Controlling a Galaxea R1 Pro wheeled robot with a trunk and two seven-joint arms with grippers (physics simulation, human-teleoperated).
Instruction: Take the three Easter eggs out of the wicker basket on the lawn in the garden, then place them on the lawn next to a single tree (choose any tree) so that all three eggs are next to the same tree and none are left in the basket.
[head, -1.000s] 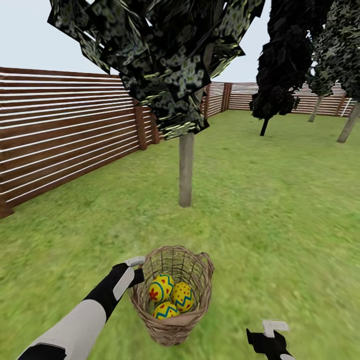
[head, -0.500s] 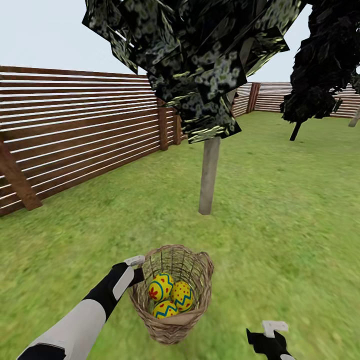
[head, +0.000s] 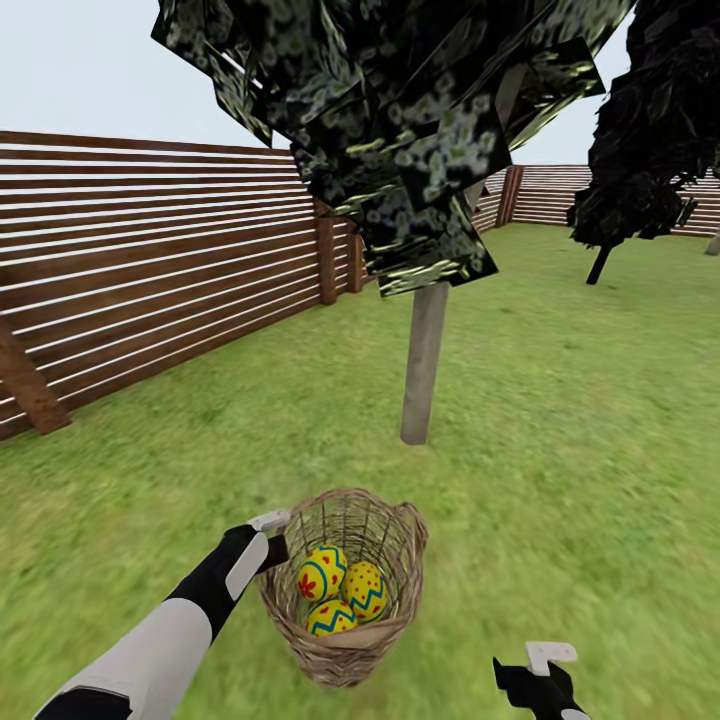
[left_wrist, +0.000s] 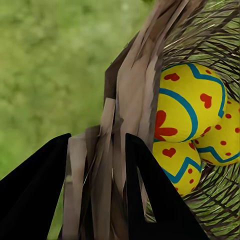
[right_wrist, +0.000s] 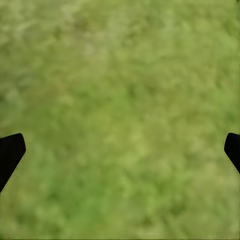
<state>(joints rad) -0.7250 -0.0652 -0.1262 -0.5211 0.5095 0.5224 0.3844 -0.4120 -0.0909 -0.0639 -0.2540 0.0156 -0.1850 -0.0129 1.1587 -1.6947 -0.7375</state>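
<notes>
The left gripper (left_wrist: 95, 165) had its jaws clamped on the basket (head: 345, 640) rim, apparently carrying the eggs (head: 340, 592) toward the tree (head: 423, 360), while the right gripper (right_wrist: 120, 150) hung with jaws apart over the lawn (head: 560, 420).

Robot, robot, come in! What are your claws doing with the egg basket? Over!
Left claw shut on wicker basket rim. Three eggs inside. Right claw open over lawn. Tree ahead.

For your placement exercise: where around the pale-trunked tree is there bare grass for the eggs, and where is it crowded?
Bare lawn rings the tree trunk: between it and the fence, and on its other side. The wicker basket, gripped by the left gripper, is crowded with three Easter eggs.
</notes>
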